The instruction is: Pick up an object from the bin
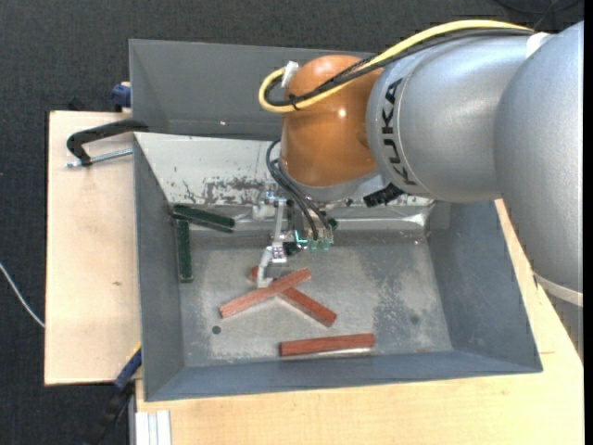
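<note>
Reaching into the bin (156, 286) from its right side, I hold my jaws low over the middle of the floor, a little toward the left wall. I cannot tell whether they are spread or pressed together, because my own wrist with its orange cover (320, 123) stands over them. Their tip is just above the middle of a long red-brown stick (264, 295), which lies slantwise on the middle of the floor. I cannot tell if the tip touches the stick. A second red-brown stick (310, 307) crosses the first one near the same place and points toward the near right corner, so the two make a crooked cross. A third red-brown stick (327, 345) lies apart from them, flat along the near wall. Two dark green sticks are in the far left corner, well apart from my jaws: one (202, 217) lies along the far wall and the other (184, 248) along the left wall, with their ends close together at the corner.
</note>
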Controlling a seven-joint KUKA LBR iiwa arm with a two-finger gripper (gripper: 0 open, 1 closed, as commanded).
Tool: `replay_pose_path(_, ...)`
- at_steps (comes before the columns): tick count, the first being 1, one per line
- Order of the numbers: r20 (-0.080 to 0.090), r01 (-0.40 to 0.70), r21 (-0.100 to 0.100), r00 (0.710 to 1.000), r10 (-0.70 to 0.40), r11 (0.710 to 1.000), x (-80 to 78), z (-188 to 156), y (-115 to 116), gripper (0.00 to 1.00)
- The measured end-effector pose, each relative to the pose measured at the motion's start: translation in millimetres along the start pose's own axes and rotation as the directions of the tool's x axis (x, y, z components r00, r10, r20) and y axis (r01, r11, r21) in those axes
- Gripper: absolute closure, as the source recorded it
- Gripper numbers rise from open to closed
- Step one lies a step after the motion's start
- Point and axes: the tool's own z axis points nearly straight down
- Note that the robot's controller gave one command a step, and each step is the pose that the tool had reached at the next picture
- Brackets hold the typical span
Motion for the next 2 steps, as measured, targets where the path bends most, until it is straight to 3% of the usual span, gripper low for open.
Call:
replay_pose_path(1, 0.008, -0.002, -0.002, 1.000, 0.002, 1.000, -2.0, -5, -1, 0.00)
replay_pose_path(2, 0.003, 0.146, -0.001, 0.989, -0.146, 0.989, 38.4, 79, -24, 1.00)
